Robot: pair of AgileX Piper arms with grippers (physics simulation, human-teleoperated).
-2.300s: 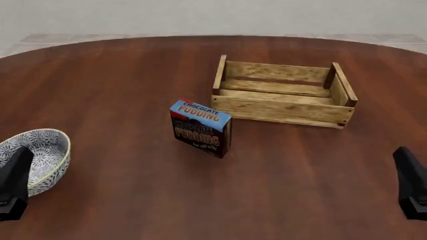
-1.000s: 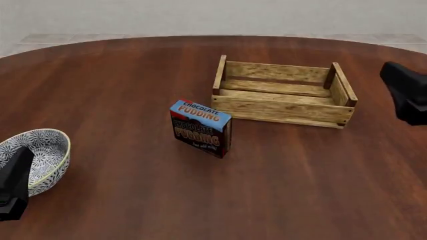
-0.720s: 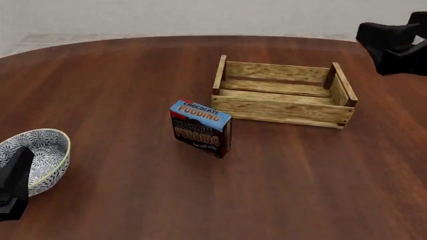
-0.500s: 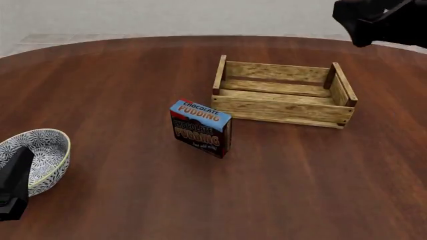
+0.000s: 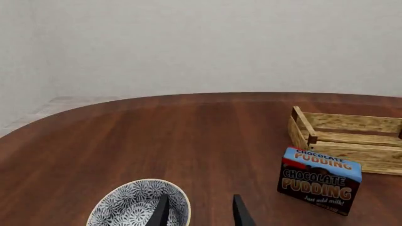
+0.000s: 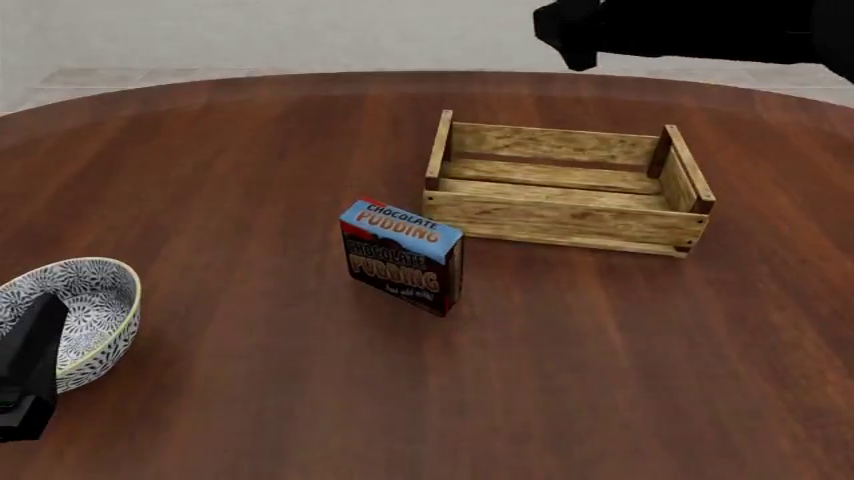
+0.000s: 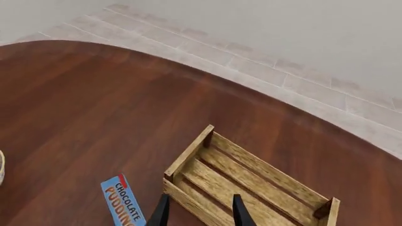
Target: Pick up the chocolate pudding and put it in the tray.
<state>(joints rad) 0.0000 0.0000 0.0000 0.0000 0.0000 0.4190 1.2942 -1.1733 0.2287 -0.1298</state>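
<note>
The chocolate pudding stands upright on the wooden table, a small carton with a blue top and a dark lettered front. Just to its right and farther back sits the tray, an open crate of wooden slats with nothing in it. My left gripper is open and low at the near left, beside the bowl and far from the carton. My right gripper is open with nothing between its fingers. It hangs high, looking down at the tray and the carton. The right arm crosses the top right of the front view.
A patterned grey-white bowl sits at the near left, partly behind the left arm. It also shows in the left wrist view as the bowl just past the fingertips. The round table's far edge curves behind the tray.
The right arm has risen from the near right edge and swung up and left, now high above the tray. The left arm, carton, tray and bowl have not moved.
</note>
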